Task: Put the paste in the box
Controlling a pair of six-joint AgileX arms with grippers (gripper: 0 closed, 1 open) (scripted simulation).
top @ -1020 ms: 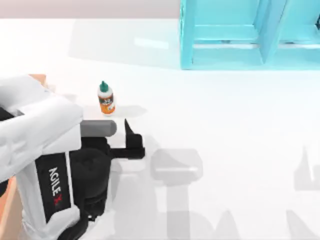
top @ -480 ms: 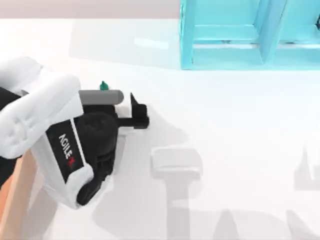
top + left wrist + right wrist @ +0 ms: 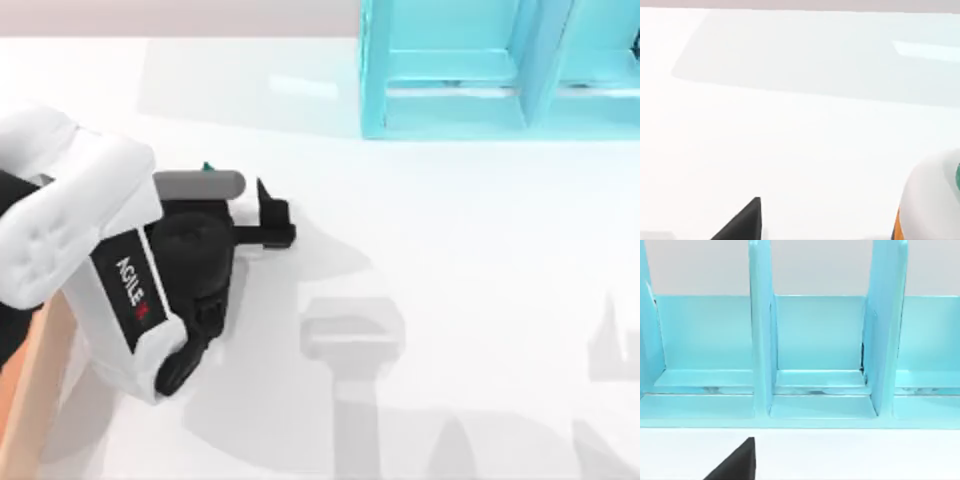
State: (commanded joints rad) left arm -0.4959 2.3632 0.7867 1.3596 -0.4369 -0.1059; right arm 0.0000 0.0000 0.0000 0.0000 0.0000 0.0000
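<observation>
The paste point(image 3: 207, 168) stands at the table's left, mostly under my left arm, with only the tip of its green cap showing from above. In the left wrist view the paste point(image 3: 927, 200) rises close by, white with an orange label edge, opposite a dark fingertip point(image 3: 745, 224). My left gripper point(image 3: 236, 192) is open around the paste, one black finger sticking out to its right. The box point(image 3: 38, 395) shows as a tan rim at the left edge, beneath my left arm. A black fingertip point(image 3: 737, 465) of my right gripper points at the shelf.
A turquoise shelf unit point(image 3: 470, 70) stands at the back right, and its compartments point(image 3: 817, 355) face the right wrist camera. Arm shadows fall on the white tabletop at the middle and right.
My left arm has swung toward the back of the table and come over the paste, which stood in plain sight a second ago. Since half a second ago it has barely shifted.
</observation>
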